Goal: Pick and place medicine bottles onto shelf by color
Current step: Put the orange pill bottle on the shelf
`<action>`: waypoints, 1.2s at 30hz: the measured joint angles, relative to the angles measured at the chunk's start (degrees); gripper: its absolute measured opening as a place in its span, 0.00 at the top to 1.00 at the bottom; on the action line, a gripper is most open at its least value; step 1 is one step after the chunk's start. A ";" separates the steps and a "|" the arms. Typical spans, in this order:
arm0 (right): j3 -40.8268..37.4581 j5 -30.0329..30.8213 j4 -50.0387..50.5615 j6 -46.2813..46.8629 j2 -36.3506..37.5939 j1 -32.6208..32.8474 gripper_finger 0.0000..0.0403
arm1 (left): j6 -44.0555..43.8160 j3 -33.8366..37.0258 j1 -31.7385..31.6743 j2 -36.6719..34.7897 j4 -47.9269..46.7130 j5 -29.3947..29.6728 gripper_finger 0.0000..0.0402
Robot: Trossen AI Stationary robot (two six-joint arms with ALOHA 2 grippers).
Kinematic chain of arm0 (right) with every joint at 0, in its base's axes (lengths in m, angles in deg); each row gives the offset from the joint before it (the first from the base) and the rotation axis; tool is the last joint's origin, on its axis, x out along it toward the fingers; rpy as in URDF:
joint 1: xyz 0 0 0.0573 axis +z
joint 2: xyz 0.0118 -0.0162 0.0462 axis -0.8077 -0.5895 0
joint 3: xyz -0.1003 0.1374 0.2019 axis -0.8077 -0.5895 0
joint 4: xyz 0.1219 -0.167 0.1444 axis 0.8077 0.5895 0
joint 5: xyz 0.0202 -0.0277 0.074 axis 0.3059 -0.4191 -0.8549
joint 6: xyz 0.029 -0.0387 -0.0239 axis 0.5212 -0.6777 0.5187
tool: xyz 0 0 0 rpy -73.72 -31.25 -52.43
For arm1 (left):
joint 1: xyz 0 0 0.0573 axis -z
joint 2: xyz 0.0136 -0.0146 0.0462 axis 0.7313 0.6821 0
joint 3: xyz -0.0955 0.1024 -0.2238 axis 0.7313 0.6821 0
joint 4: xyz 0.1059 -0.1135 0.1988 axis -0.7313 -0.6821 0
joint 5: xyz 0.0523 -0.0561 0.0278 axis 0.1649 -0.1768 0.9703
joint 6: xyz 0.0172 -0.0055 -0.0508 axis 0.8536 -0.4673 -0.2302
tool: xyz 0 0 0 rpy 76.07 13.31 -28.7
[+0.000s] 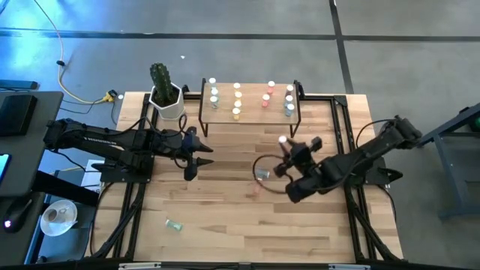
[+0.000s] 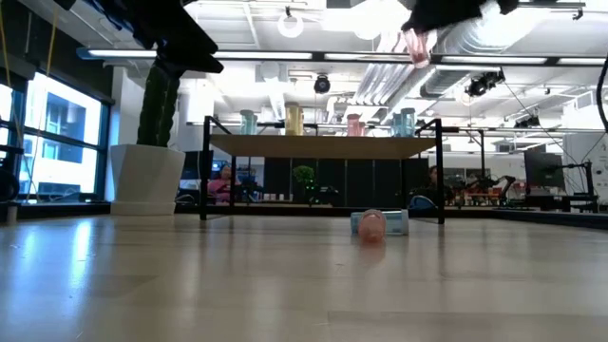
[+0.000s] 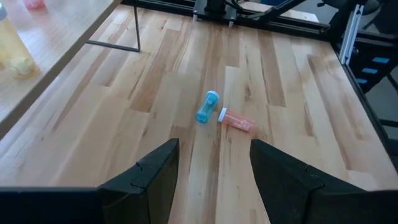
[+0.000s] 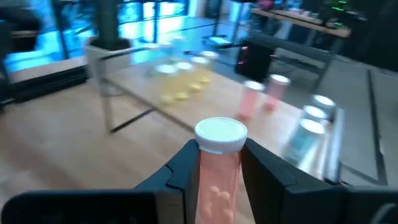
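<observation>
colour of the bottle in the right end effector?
Pink-red, with a white cap: the small pink-red cylindrical bottle sits between the right end effector fingers. Best in the right wrist view.

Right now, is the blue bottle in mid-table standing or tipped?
Tipped. The blue bottle lies on its side on the table beside a pink bottle, also lying down; the low view shows both flat on the wood.

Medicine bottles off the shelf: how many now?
4: a small green white-capped bottle lying near the front edge; a blue one and a pink one lying mid-table; another pink one held in the right pincer.
</observation>
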 joint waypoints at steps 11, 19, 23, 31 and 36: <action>-20.42 -0.92 -40.68 -17.38 6.48 -10.75 0.77 | 6.50 0.00 0.00 0.00 0.52 3.17 0.53; -27.78 -15.15 -82.71 -51.13 2.81 -17.84 0.77 | 9.87 0.00 0.00 0.00 1.41 8.32 0.53; -29.66 -20.22 -87.85 -56.96 0.71 -21.10 0.77 | 7.40 0.00 0.00 0.00 2.10 8.15 0.53; -30.10 -22.43 -99.27 -64.63 -2.27 -24.81 0.77 | 4.26 0.00 0.04 0.00 3.59 7.26 0.53; -30.05 -22.41 -101.25 -62.43 -4.31 -28.37 0.77 | 7.42 0.00 0.00 0.00 3.83 7.45 0.53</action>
